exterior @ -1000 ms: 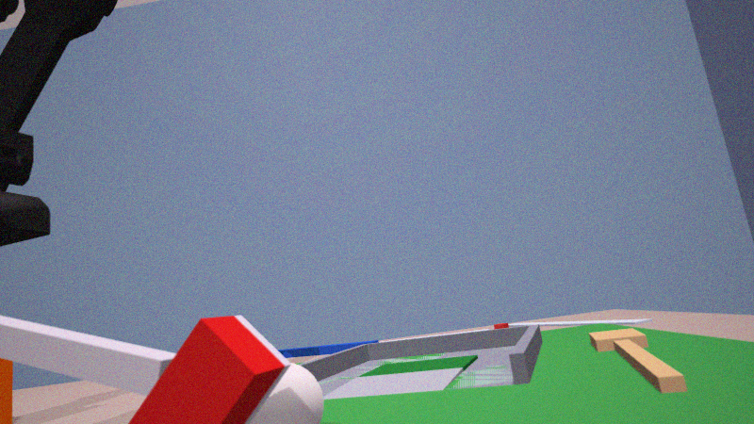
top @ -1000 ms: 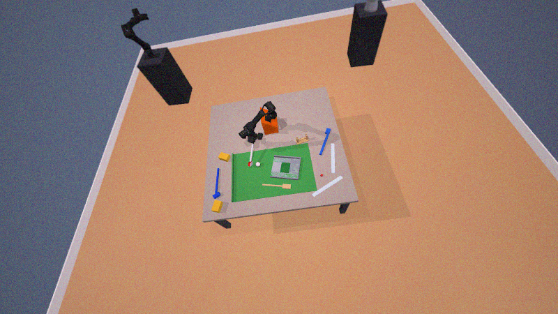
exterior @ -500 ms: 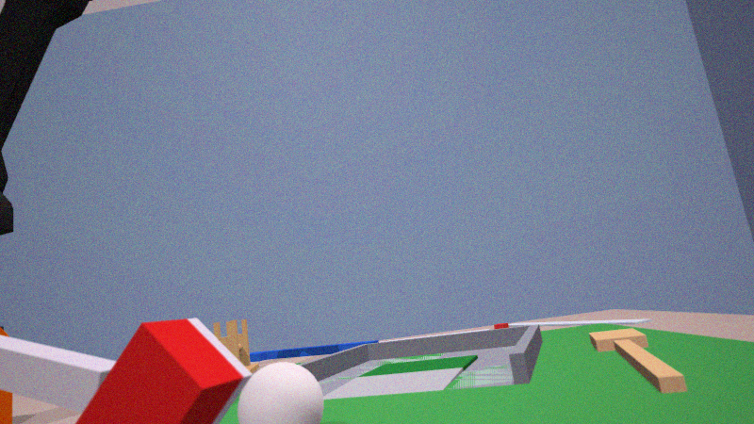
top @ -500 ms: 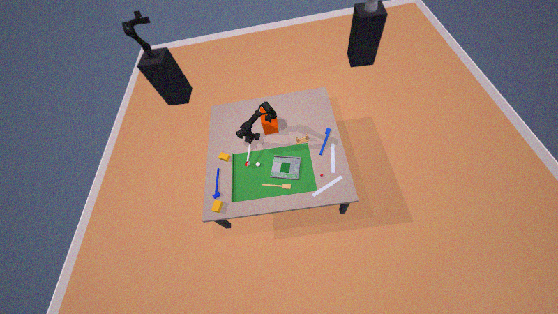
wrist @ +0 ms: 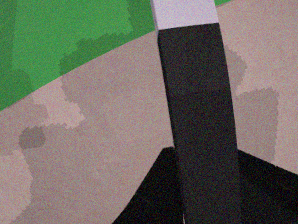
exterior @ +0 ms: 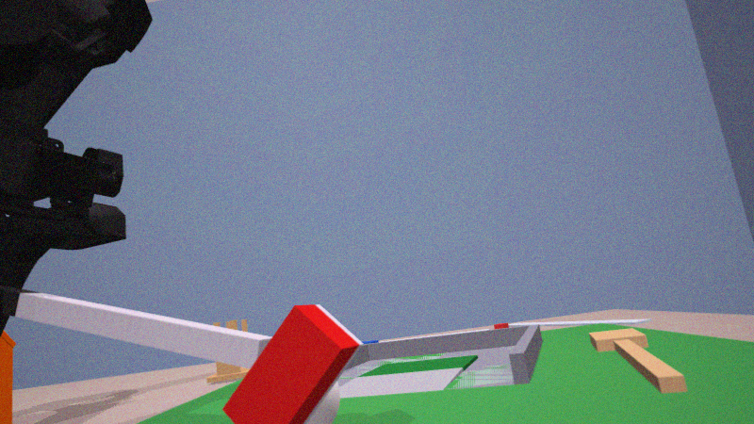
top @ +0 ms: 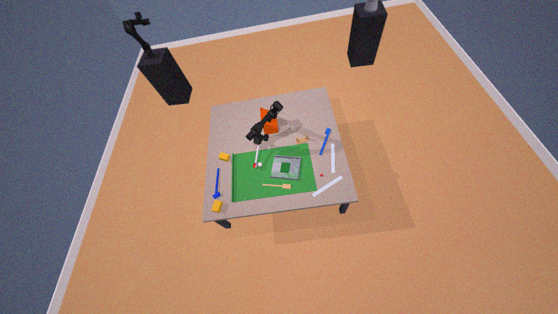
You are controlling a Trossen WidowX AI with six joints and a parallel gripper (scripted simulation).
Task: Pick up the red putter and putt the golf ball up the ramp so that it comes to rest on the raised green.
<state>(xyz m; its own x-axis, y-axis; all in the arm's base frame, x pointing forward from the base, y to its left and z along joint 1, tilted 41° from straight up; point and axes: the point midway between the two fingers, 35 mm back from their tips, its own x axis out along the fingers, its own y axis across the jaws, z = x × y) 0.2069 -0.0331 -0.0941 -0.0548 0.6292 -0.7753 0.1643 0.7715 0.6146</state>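
Pickup is judged done: the red-headed, white-shafted putter is being gripped by the black claw, its head touching the white golf ball on the green mat; the grey raised green is not being occupied yet.

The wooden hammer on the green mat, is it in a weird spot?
A little. The wooden hammer lies flat on the mat, near the raised green. It has no part in putting. The gripper holds the red putter beside the ball.
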